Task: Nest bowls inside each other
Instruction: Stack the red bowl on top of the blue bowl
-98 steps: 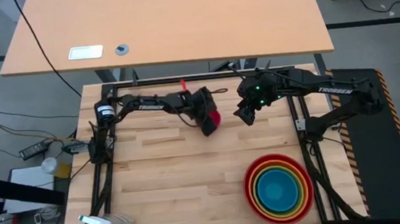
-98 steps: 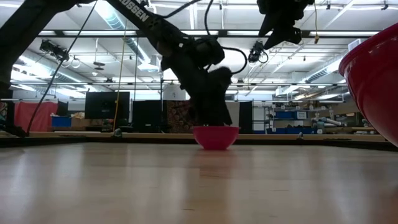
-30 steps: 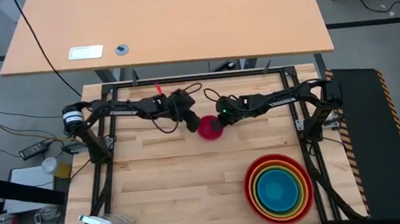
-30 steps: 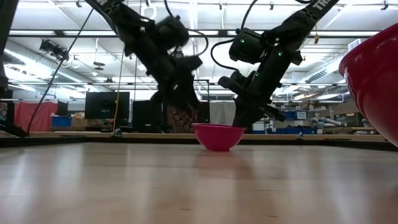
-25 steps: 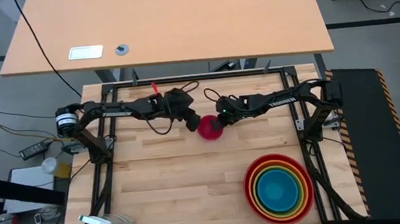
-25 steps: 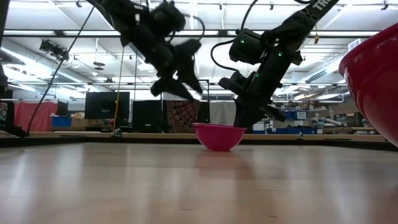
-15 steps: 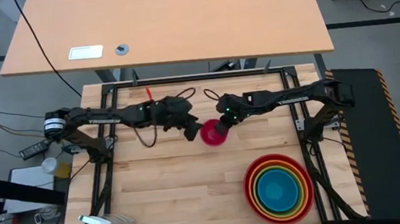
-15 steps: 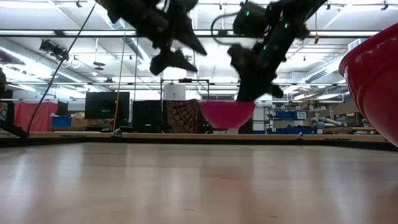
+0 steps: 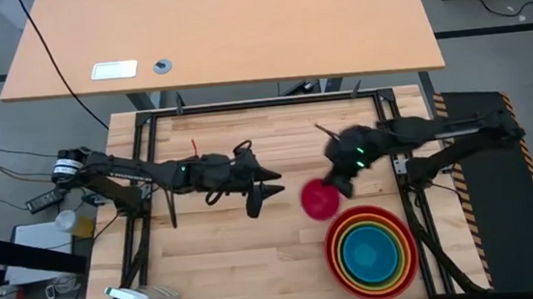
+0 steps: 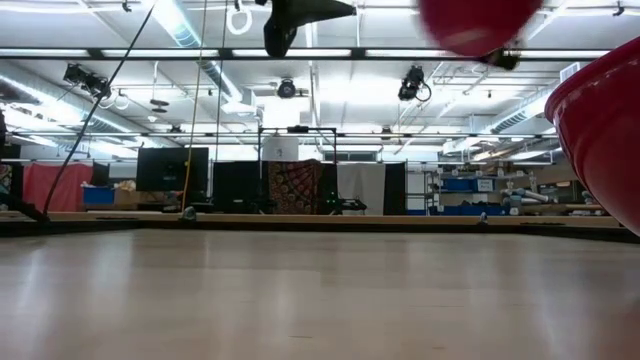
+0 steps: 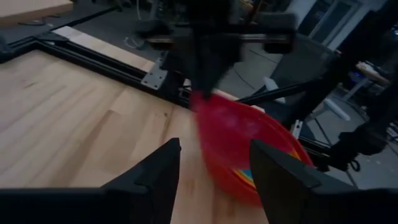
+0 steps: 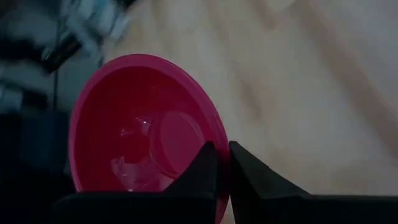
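The right gripper (image 9: 339, 184) is clamped on the rim of the magenta-pink bowl (image 9: 319, 199), holding it in the air at eleven o'clock from the nested stack (image 9: 370, 252) of red, orange, yellow-green and blue bowls. The left gripper (image 9: 268, 190), fingers apart and empty, hangs at nine o'clock from the carried bowl.

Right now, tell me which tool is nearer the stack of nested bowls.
Right. The right tool, shut on the pink bowl, hangs just beyond the stack of nested bowls. The left tool is farther off, near the table's middle.
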Controlling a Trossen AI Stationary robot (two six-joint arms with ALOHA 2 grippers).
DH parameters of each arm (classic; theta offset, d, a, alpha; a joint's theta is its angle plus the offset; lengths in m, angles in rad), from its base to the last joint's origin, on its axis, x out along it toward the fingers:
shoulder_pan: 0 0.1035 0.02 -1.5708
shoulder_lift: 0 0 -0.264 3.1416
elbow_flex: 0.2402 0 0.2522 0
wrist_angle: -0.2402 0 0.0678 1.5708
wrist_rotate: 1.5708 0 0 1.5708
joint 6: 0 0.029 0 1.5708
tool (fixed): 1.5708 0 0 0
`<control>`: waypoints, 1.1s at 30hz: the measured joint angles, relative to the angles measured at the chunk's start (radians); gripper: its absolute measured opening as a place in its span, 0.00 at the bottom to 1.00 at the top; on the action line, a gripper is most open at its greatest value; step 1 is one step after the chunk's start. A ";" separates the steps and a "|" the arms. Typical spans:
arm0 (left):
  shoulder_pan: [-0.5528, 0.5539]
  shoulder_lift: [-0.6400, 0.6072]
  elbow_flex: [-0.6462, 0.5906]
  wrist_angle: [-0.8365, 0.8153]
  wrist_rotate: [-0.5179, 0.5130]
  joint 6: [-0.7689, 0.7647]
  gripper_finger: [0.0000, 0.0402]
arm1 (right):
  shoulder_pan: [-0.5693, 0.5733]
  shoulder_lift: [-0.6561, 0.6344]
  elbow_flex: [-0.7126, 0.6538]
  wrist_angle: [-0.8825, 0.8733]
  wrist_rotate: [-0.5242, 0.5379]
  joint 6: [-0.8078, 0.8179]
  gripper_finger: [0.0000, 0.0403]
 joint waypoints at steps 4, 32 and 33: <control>-0.001 0.000 0.000 0.006 0.039 0.003 0.48 | 0.138 -0.072 0.000 -0.190 0.002 0.059 0.07; 0.000 0.001 0.000 0.004 0.046 -0.050 0.48 | 0.650 0.344 -0.005 -0.336 0.109 0.273 0.09; 0.000 0.001 0.000 0.001 0.047 -0.051 0.48 | 0.651 0.352 -0.005 -0.329 0.113 0.284 0.10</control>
